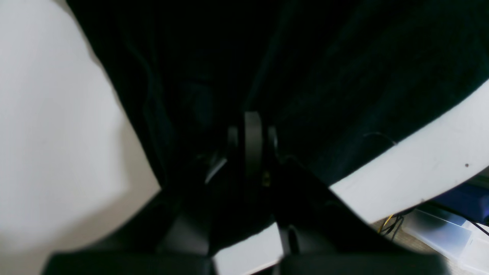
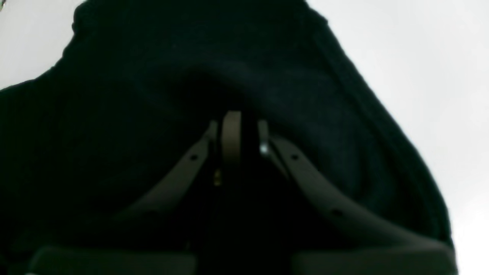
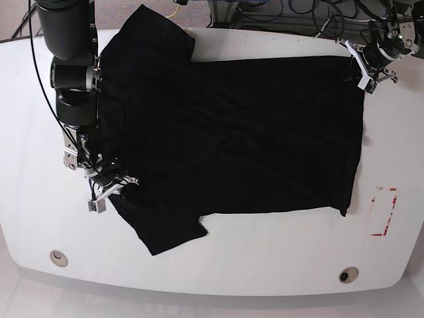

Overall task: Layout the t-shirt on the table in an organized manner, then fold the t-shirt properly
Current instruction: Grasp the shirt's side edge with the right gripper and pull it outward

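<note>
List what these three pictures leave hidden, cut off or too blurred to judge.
- Left wrist view: the left gripper tips are dark against the t-shirt.
- Right wrist view: the right gripper blends into black cloth.
- Base view: the neck label is not visible; the top edge crops the left arm.

Beyond the far edge of the spread garment: tangled black cables (image 3: 291, 8), a thin yellow wire (image 3: 177, 5), and grey-brown carpet (image 3: 13, 20).

Right arm (image 3: 71, 73) is built of bulky black cylinders, a black cable at its nine o'clock; both grippers have dark curved fingers (image 2: 305, 175) with small screws.
</note>
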Controlling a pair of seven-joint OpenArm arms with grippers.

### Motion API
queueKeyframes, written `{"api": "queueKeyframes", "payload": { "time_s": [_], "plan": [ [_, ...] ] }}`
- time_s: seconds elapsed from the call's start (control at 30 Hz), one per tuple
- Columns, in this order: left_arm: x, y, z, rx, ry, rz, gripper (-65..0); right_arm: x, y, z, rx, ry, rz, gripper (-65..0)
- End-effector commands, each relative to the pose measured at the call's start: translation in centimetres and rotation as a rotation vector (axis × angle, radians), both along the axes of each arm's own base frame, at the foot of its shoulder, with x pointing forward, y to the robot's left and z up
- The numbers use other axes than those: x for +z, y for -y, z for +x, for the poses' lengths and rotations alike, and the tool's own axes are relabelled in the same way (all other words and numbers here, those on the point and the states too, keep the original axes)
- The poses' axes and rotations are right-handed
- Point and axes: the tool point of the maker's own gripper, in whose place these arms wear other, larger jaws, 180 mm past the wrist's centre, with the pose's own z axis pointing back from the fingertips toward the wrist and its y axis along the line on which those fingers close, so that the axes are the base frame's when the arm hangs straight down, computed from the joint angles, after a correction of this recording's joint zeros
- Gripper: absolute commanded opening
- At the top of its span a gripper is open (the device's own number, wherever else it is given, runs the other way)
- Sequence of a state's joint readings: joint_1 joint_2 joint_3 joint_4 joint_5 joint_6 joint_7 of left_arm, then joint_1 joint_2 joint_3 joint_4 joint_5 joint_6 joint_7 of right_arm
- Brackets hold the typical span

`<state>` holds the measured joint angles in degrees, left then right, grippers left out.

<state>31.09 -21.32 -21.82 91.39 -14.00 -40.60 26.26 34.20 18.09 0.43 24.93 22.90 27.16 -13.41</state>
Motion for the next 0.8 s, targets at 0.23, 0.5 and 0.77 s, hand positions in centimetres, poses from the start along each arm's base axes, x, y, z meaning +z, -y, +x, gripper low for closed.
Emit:
{"api": "queueKeyframes", "payload": {
  "time_s": [0.23, 0.5, 0.77],
  "plan": [
    [-2.5, -2.6, -4.2, -0.021, -0.205, 0.161, -65.0, -0.2, 3.9, -0.5, -0.042, -0.063, -0.106, -59.3],
    [-2.6, -2.6, -4.9, -0.022, -0.220, 0.160, -65.0, 0.8, 6.0, -0.2, -0.065, -0.037, -0.137, -59.3],
    [-2.0, -4.3, -4.9, 0.026, -0.206, 0.183, -65.0, 1.6, 6.6, 0.4, -0.038, -0.028, -0.187, -59.3]
  ]
}}
